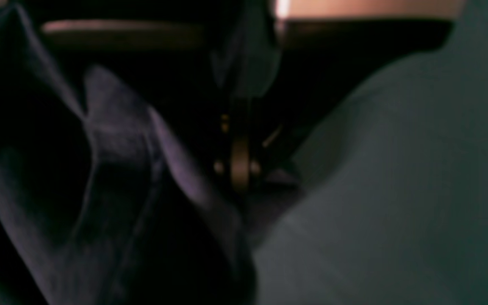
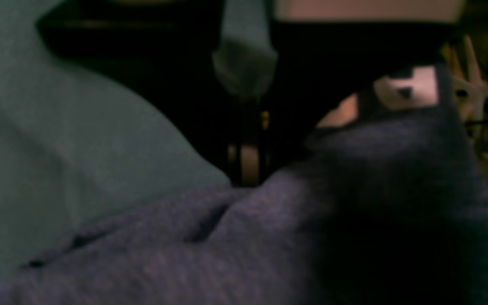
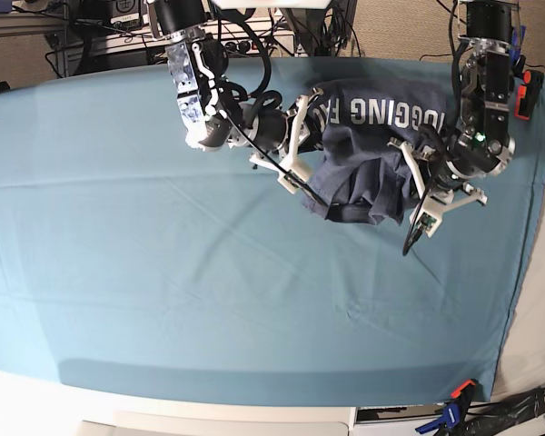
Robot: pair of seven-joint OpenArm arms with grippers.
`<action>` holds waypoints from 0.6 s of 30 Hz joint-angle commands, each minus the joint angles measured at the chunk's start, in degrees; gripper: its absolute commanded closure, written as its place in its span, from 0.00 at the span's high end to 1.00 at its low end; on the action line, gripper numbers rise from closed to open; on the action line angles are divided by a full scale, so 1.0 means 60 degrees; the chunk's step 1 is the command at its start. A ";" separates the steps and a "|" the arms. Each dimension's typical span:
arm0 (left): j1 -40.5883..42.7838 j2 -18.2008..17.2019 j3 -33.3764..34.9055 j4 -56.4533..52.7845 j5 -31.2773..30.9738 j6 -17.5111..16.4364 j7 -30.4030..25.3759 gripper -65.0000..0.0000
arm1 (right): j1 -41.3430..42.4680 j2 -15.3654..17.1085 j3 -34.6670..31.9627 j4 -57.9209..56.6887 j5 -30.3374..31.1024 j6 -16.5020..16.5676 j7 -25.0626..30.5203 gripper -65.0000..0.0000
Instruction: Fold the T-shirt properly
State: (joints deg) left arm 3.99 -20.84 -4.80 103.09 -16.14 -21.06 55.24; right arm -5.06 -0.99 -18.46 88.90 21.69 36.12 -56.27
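The blue-grey T-shirt point(image 3: 368, 168) lies bunched at the back right of the teal table cloth point(image 3: 163, 272), with its white lettering point(image 3: 391, 111) facing up along the far side. My right gripper point(image 3: 311, 186) is shut on the shirt's near left edge. In the right wrist view its closed fingertips point(image 2: 248, 169) sink into the T-shirt point(image 2: 269, 237). My left gripper point(image 3: 416, 168) is shut on the shirt's right edge. The left wrist view shows that gripper point(image 1: 240, 178) closed, with folds of the T-shirt point(image 1: 117, 140) to its left and the cloth point(image 1: 396, 190) to its right.
Cables and stands point(image 3: 254, 27) crowd the table's back edge. The cloth's right edge point(image 3: 527, 272) drops off close to my left arm. A clamp point(image 3: 450, 418) grips the near right corner. Small wrinkles point(image 3: 359, 313) mark the cloth in front of the shirt.
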 commanded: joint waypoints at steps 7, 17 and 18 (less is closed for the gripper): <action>-0.1049 -0.0576 -0.0033 0.0149 -0.0069 -0.0033 -0.0211 0.00 | 0.1166 0.0120 -0.0029 -0.0080 -0.2353 -0.0903 -0.0761 0.00; -0.1144 -0.0674 -0.0033 0.0149 -0.1956 -0.0448 0.0200 0.20 | 0.2335 0.0117 0.1727 -0.0080 -0.3122 -0.1920 -0.0579 0.05; -0.1147 -0.0678 -0.0036 0.0160 -0.2127 -0.0481 0.0255 0.20 | 0.2331 0.0117 0.1963 -0.0080 -0.3118 -0.1920 -0.0576 0.07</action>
State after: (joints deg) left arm -1.83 -24.27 -4.80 103.09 -28.32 -23.88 57.58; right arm 7.77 -0.19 -6.57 87.74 2.96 24.82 -60.01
